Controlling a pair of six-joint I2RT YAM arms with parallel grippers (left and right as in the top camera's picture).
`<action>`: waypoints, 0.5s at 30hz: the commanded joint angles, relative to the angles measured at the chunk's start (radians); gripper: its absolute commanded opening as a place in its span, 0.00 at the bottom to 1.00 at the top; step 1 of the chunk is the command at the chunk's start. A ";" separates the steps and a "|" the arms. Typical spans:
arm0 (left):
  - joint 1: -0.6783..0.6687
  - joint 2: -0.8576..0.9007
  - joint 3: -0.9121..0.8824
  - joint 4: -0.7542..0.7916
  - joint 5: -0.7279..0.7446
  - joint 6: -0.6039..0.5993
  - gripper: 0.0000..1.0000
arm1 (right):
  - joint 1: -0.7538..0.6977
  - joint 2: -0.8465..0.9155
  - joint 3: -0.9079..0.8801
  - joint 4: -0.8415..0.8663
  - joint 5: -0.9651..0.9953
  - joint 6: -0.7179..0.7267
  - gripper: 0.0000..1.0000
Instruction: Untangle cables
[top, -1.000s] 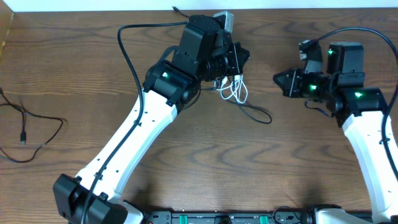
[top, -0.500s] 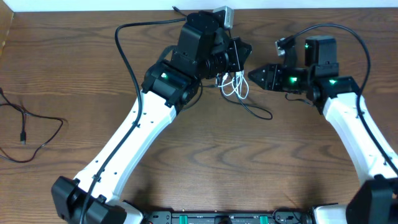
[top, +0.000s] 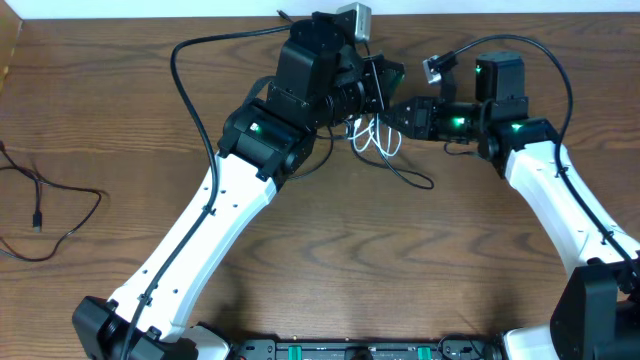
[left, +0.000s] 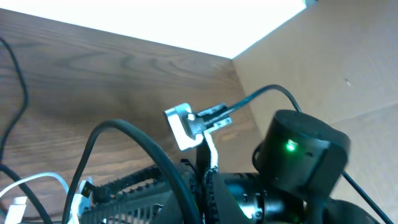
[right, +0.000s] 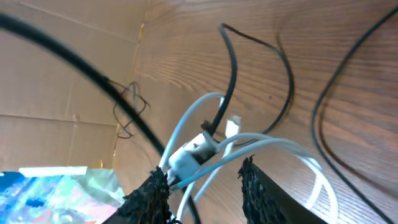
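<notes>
The table (top: 300, 250) is dark wood grain, with brown cardboard walls (left: 323, 56) standing at its edges. There are two arms and three thin cords in sight: one white and two black. The left gripper (top: 378, 88) sits near the far edge at the middle, pinched fully closed. The white cable (top: 380, 140) hangs in loops right under its tip, but I cannot tell which strand it actually pinches. One black cable (top: 412, 182) runs out of that same knot and hangs in a loop in the air just beside it. The other black cable (top: 37, 205) lies by itself well apart at the far left edge, in a loose curve. The right gripper (top: 393, 112) is at the knot, its jaws parted partway. From its own camera the white loops and a small white plug pass between its fingers (right: 255, 183) without being squeezed. A second ago that right arm stood well off to the right, its jaws nearly together and clear of the knot; it has since swung in to the loops. The left arm has shifted only a little, and the lone cord at the left has not moved.
</notes>
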 joint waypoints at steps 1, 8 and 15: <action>0.010 -0.024 0.018 0.006 -0.068 0.003 0.08 | 0.006 0.002 -0.003 0.003 -0.028 0.035 0.34; 0.012 -0.024 0.018 -0.002 -0.190 0.003 0.08 | -0.007 0.002 -0.003 0.034 -0.026 0.117 0.29; 0.012 -0.024 0.018 -0.003 -0.189 0.002 0.08 | 0.025 0.002 -0.003 0.068 -0.027 0.138 0.34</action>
